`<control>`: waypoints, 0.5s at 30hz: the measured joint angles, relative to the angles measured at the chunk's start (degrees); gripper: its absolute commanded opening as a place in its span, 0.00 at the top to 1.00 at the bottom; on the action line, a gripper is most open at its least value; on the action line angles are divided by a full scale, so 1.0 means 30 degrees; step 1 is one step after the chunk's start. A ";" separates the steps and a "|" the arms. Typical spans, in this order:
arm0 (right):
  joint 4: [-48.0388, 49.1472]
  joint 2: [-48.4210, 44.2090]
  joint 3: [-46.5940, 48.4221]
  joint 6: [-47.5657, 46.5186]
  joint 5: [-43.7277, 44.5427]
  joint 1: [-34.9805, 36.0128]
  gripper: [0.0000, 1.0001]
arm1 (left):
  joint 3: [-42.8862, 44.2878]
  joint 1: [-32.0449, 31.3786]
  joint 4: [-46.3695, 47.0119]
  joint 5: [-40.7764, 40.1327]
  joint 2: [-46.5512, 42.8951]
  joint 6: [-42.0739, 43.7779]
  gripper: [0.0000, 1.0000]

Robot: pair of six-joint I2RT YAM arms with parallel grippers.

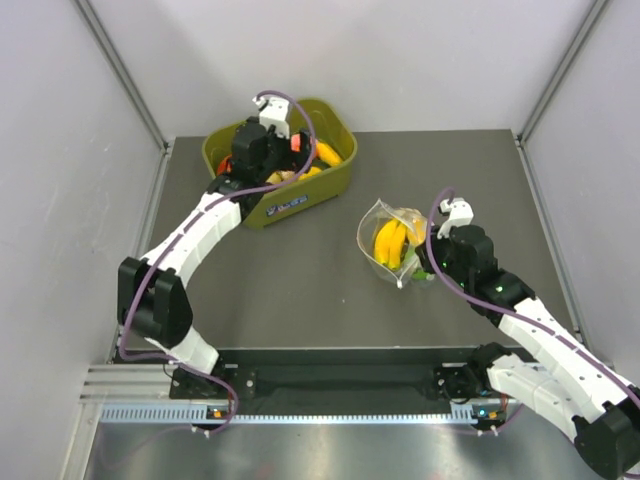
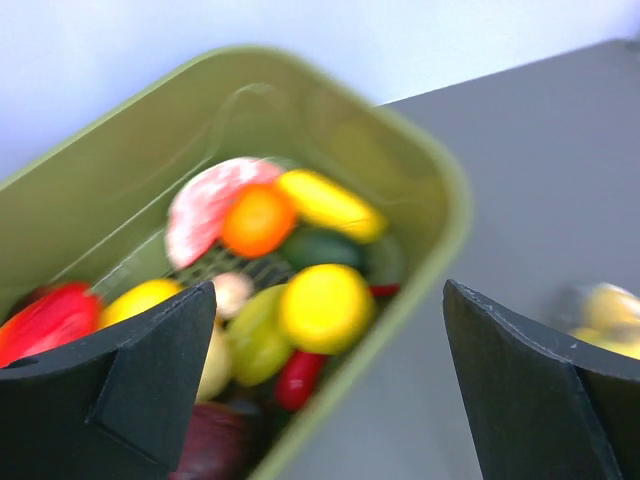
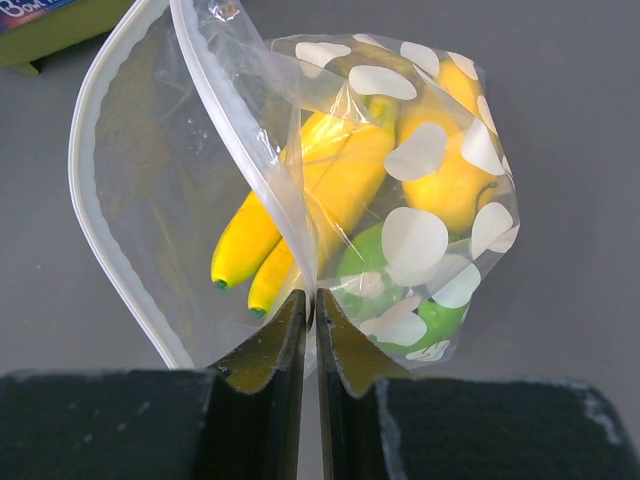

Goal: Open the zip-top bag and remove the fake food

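Right jaws clench the bag (image 3: 430, 240) rim — hold steady; left jaws, released over the ten-o'clock tub (image 1: 300, 195), should fetch the banana (image 3: 300, 200).

One zip-top bag (image 3: 130, 200), holding one banana bunch (image 3: 300, 200), one green piece (image 3: 365, 265), one yellow-orange piece (image 3: 450, 185). One olive-green tub (image 1: 300, 200), contents too blurred to count.

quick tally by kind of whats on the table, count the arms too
olive-green tub: 1
zip-top bag: 1
robot arms: 2 (left arm, right arm)
total: 4
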 measured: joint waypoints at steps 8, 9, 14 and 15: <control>0.0000 -0.0007 0.0000 0.0007 -0.0007 0.0000 0.91 | 0.0000 -0.4095 -0.1705 0.1275 -0.2025 0.0838 0.01; 0.0007 -0.0007 0.0000 0.0000 -0.0015 0.0000 0.91 | 0.0000 -0.4430 -0.2011 0.2062 -0.2142 0.0721 0.01; 0.0015 -0.0007 0.0000 0.0007 -0.0051 0.0000 0.91 | -0.0328 -0.6054 -0.3308 0.4539 -0.2229 0.0058 0.01; 0.0015 -0.0007 0.0000 0.0007 -0.0058 0.0000 0.91 | -0.0466 -0.6448 -0.3468 0.4605 -0.2222 -0.0022 0.01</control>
